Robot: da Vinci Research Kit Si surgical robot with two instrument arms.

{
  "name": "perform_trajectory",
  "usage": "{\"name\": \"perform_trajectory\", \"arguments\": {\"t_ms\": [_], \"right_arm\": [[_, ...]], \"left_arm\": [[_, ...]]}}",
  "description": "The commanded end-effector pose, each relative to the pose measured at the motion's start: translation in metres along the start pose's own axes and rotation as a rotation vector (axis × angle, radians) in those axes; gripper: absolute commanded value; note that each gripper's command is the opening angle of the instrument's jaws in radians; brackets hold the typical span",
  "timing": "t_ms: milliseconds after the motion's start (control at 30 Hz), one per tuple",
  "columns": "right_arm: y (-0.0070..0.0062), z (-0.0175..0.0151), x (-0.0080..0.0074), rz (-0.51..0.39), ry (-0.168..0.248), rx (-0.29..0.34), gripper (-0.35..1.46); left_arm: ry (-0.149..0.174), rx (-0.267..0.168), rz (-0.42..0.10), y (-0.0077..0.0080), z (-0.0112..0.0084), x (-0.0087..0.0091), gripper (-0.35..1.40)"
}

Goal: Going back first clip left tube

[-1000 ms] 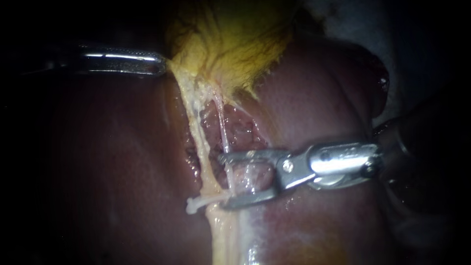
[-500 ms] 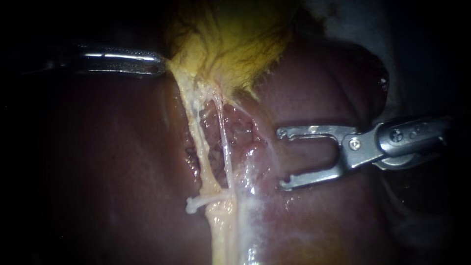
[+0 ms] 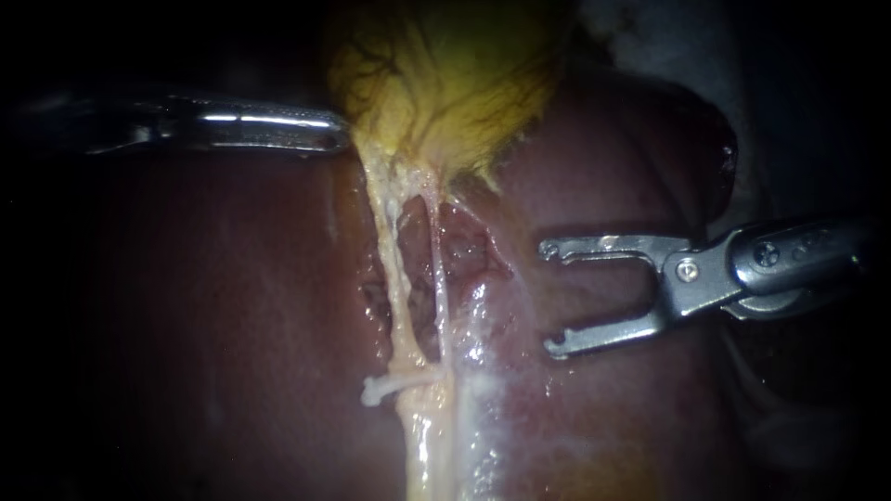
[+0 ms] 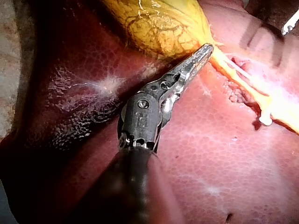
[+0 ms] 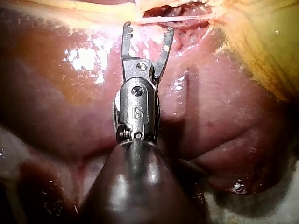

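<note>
Endoscope view. My L instrument [image 3: 336, 139] enters from 10 o'clock. Its jaws are clenched on the edge of the gallbladder [image 3: 445, 83], the yellow veined sac at 12 o'clock, just where the sac narrows. Two strands run from that neck toward 6 o'clock over the liver [image 3: 204, 315]. The left tube [image 3: 394, 278] is the thicker, pale one. The right tube [image 3: 436, 278] is a thin thread close beside it, w/ raw red tissue showing between them. They meet low down, approx. 6 o'clock of centre. There a small white stub [image 3: 385, 383] sticks out toward 8 o'clock from the foot of the left tube; I can't tell if it is a clip.

My R instrument [image 3: 551, 299] enters from 3 o'clock. Its jaws are released, w/ a wide gap and nothing in it. The tips point to 9 o'clock and stand apart from both tubes, over wet, glistening liver.

L wrist view: L instrument [image 4: 203, 51] has its jaws together, tip at the sac's edge. The stub [image 4: 265, 120] lies further along the strands, well beyond the tip.

R wrist view: R instrument [image 5: 147, 29] is spread open, w/ the strands just ahead of the tips, not touching.
</note>
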Motion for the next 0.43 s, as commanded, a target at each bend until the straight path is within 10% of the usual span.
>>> {"name": "perform_trajectory", "arguments": {"t_ms": [33, 433], "right_arm": [[0.0, 0.0, 0.0, 0.0, -0.001, 0.001, 0.6], [-0.0001, 0.0002, 0.0001, 0.0, -0.003, 0.005, 0.6]], "left_arm": [[0.006, 0.003, 0.008, 0.0001, 0.0004, 0.0004, -0.35], [0.011, 0.005, -0.001, 0.0003, 0.0007, 0.001, -0.35]]}}
